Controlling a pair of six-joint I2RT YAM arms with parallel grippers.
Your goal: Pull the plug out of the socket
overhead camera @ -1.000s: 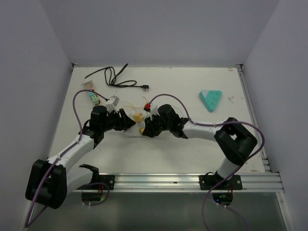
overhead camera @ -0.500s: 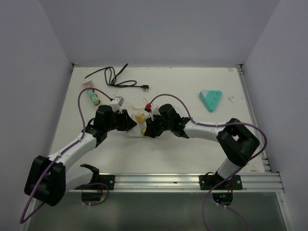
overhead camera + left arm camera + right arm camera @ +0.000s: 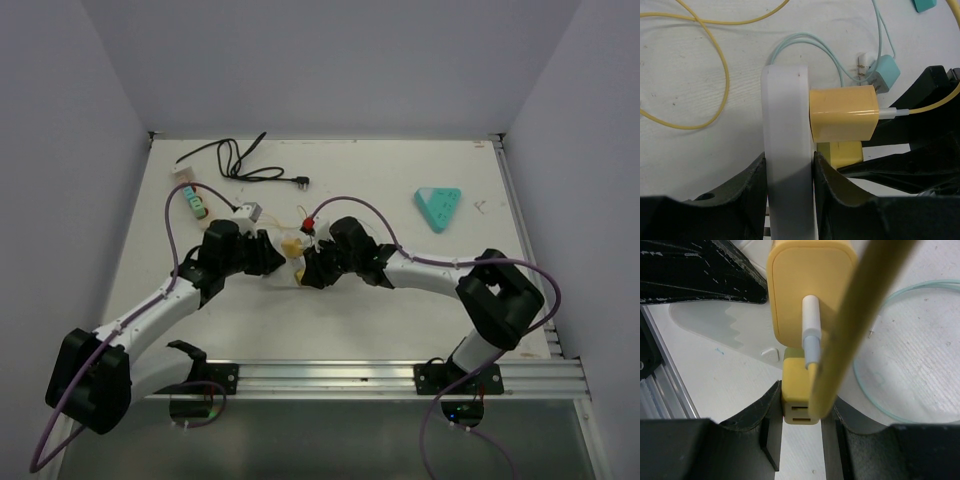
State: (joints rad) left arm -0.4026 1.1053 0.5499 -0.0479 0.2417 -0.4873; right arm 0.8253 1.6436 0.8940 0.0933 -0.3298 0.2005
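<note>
Two grips were set and no pull was made yet; I judged the task at roughly its midpoint.

Left wrist view: the left fingers [image 3: 747,195] were clamped on the white socket strip [image 3: 788,130], one on each long face, holding it up clear of the bench [image 3: 690,60]. Two yellow bodies sat on the strip's 3 o'clock face. The upper yellow charger [image 3: 842,114] was flush against it, with a yellow cable [image 3: 722,75] running out toward 3 o'clock. The lower yellow plug [image 3: 840,152] sat directly beneath it, at 6 o'clock.

Right wrist view: the right fingers [image 3: 765,415] were narrow and closed on the lower yellow plug, one on each side. No gap showed between that plug and the strip, so I took it as seated.

Overhead view: the strip and both sets of fingers met just to the 9 o'clock side of bench centre.

A teal charger [image 3: 883,74] lay loose on the bench at 1 o'clock from the upper charger, touching neither set of fingers.

Done: socket braced, plug gripped.
Left: draw the plug straight out toward 3 o'clock in the left wrist view while the strip is held fixed, then confirm the pins are out.
Risk, my judgement: the upper charger's cable crossed the right fingers closely and could snag.
</note>
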